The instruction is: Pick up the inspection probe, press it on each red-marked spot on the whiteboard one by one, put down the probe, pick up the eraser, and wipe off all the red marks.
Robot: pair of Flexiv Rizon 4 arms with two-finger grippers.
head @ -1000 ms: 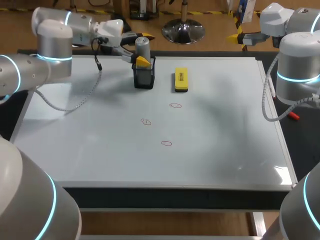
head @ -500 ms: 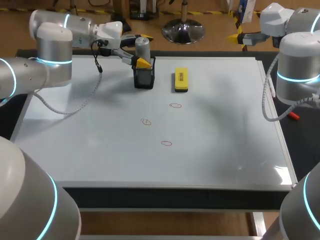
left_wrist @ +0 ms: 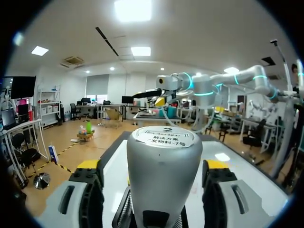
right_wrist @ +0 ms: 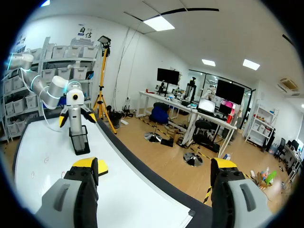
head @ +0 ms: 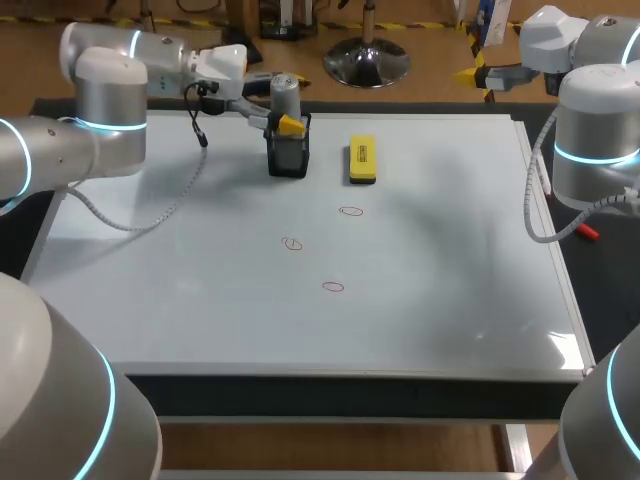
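Observation:
The inspection probe, a grey cylinder with a labelled top, stands upright in a black mesh holder at the whiteboard's far edge. My left gripper straddles the probe from the left; in the left wrist view the probe fills the space between the fingers, with a narrow gap still showing on one side, so the gripper is open. The yellow eraser lies right of the holder. Three red marks sit mid-board. My right gripper is open and empty, off the board's far right corner.
The left arm's grey cable hangs over the board's left part. A small red object lies just off the board's right edge. The right arm's cable runs along that edge.
The left gripper has slid a little further around the probe, and its fingers have drawn in towards it. The right arm has not moved.

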